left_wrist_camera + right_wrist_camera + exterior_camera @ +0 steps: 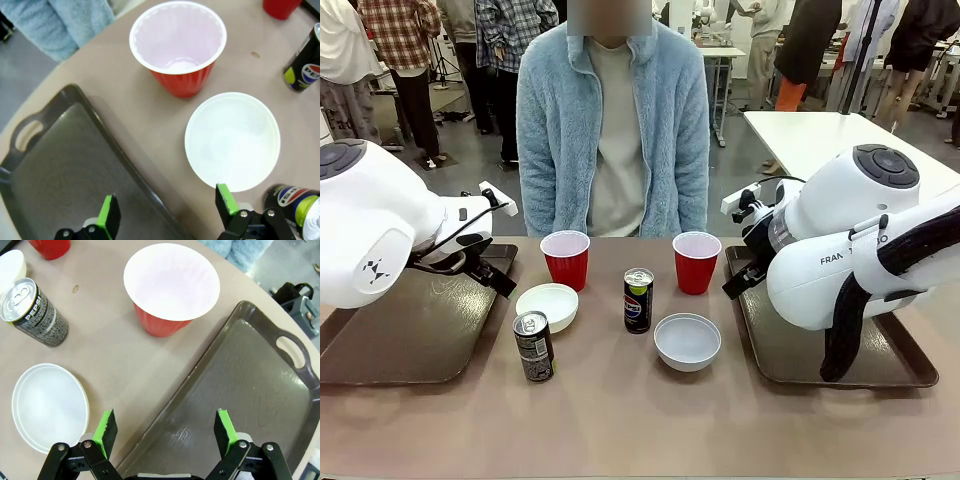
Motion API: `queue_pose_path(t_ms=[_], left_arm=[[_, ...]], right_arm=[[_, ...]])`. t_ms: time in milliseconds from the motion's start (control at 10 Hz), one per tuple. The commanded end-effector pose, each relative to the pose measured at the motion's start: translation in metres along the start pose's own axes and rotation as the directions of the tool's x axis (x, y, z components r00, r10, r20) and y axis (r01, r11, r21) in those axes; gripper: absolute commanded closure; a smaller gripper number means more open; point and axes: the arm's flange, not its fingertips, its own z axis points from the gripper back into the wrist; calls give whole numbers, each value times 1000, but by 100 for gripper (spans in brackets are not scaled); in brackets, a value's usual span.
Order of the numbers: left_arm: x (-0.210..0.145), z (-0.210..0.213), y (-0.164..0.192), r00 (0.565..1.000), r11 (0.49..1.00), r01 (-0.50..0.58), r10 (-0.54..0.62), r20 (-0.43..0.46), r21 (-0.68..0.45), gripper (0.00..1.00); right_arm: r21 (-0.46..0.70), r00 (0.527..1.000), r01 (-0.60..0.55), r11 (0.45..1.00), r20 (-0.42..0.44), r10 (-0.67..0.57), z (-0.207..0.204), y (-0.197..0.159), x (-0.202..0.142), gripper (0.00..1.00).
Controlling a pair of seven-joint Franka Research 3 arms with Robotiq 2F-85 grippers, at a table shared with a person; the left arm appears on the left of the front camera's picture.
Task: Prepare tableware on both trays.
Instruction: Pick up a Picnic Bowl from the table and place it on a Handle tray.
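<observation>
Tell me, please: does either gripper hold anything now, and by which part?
Nothing is held. The left gripper is open by the rim of the left tray; the right gripper is open by the rim of the right tray.

The can (35, 310) at the upper left of the right wrist view carries "PEPSI" in pale letters running along its dark side. At mid-frame in the front view it shows only the brand's round red, white and blue emblem — no letters legible. The right arm (840, 250), at the right of that frame, bears "FRAN" in dark print, the rest cut off by a black cable. The second can (533, 347), lower left of centre, has print too small to read.
</observation>
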Motion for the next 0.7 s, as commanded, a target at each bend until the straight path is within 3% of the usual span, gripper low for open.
queue_pose_path(t_ms=[0, 300, 400, 600], left_arm=[[0, 0, 0, 1000, 1000, 0, 0, 0, 0, 0], [0, 0, 0, 1000, 1000, 0, 0, 0, 0, 0], [-1, 50, -8, 999, 999, -6, 5, 32, 32, 0], [-18, 126, -11, 1000, 1000, 13, -13, -1, -24, 0]], right_arm=[[0, 1000, 0, 1000, 0, 0, 0, 0, 0, 0], [0, 1000, 0, 1000, 0, 0, 0, 0, 0, 0], [-45, 1000, 0, 999, 9, 0, 44, 16, 4, 0], [-101, 999, -43, 994, -10, 43, 116, 40, -13, 0]])
